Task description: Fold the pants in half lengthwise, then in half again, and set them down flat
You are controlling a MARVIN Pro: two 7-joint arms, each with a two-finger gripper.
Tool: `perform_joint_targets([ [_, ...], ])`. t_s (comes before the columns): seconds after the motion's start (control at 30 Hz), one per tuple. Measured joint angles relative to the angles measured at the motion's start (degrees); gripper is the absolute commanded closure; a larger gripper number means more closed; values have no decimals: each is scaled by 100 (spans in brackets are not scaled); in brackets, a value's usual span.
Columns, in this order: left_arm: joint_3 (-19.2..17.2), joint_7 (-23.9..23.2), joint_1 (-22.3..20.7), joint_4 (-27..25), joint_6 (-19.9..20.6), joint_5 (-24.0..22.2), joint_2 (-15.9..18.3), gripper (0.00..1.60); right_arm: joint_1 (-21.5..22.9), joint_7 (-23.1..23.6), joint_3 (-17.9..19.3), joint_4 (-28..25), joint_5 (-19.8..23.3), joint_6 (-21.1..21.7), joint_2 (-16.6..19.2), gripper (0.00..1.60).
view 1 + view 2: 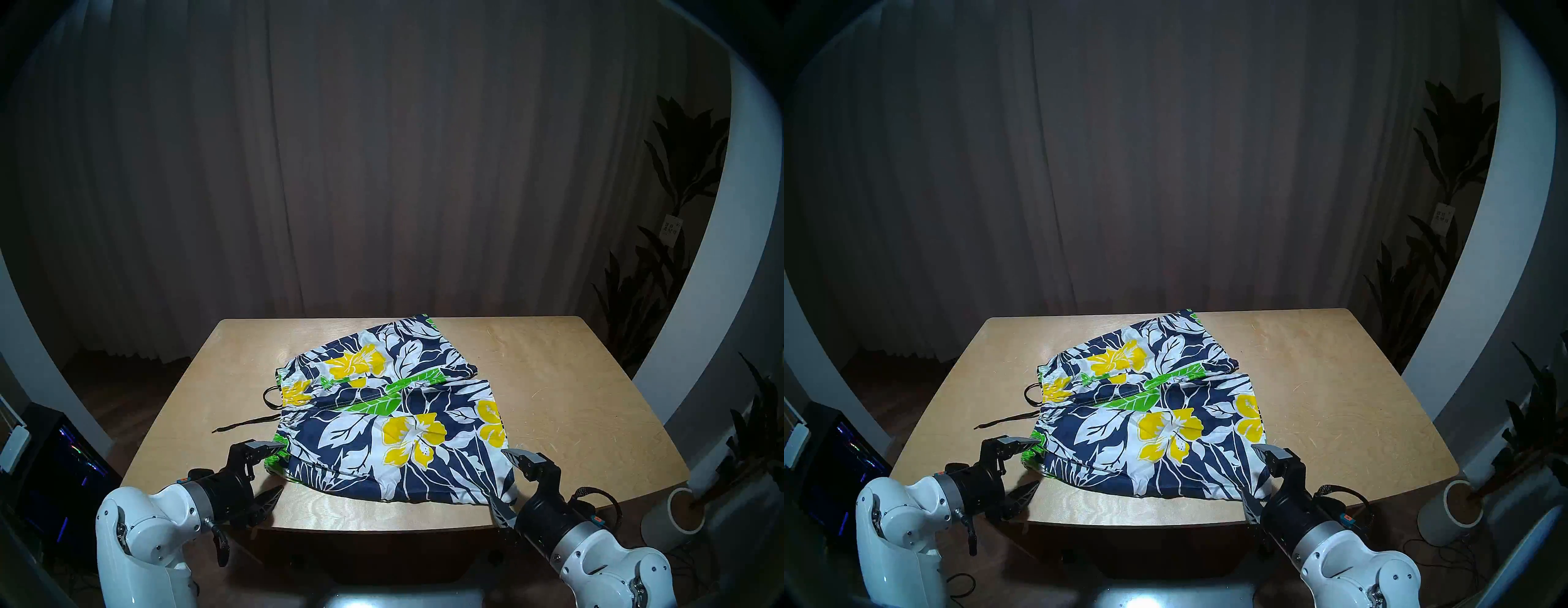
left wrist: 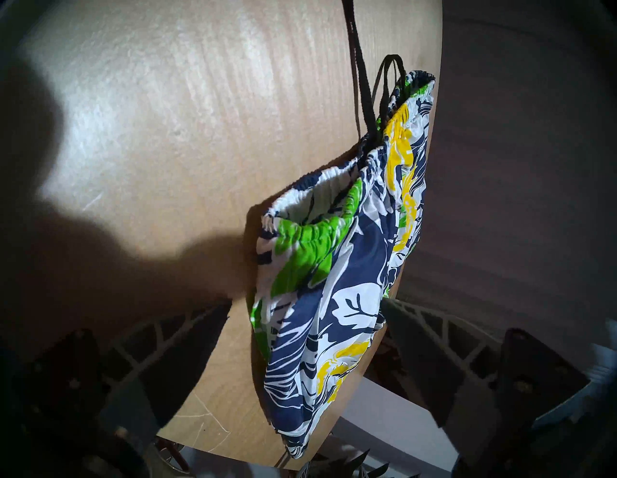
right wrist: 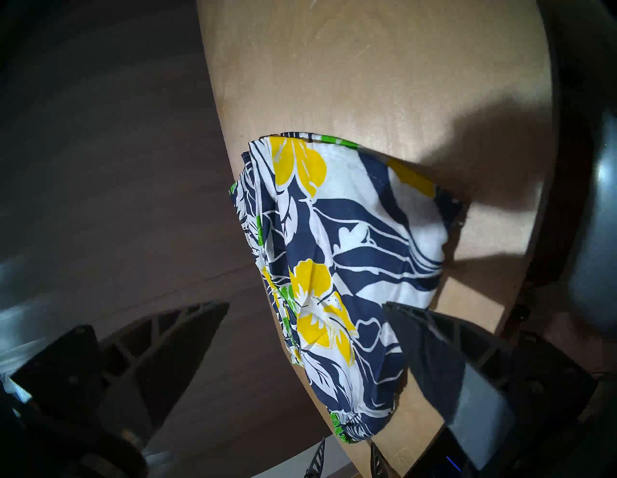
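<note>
The floral shorts (image 1: 394, 407) are lying spread on the wooden table (image 1: 572, 382), unfolded, both legs pointing toward the right and the elastic waist toward the left. A black drawstring (image 1: 250, 420) is trailing off the waist onto bare wood. The left gripper (image 1: 271, 471) is hovering at the near waist corner with its jaws standing wide — one finger is reaching to the green waistband edge, though whether it is touching cannot be told, and nothing is being held. The right gripper (image 1: 507, 482) is sitting at the near hem corner, jaws likewise spread wide and empty — the fabric is showing between its fingers in the right wrist view.
</note>
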Motion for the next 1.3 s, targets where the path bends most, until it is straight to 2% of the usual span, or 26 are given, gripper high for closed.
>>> perform_joint_targets([
  [0.23, 110, -6, -140, 195, 19, -111, 128, 0, 8, -152, 37, 29, 33, -14, -12, 0],
  [0.77, 292, 49, -240, 466, -60, -478, 525, 0, 272, -588, -120, 215, -181, -390, -106, 0],
  [1.07, 380, 175, -238, 518, -192, -690, 706, 0, 209, -722, -51, 210, -128, -326, -52, 0],
  [1.3, 443, 231, -192, 470, -250, -674, 801, 0, 173, -732, 17, 199, -46, -238, 5, 0],
])
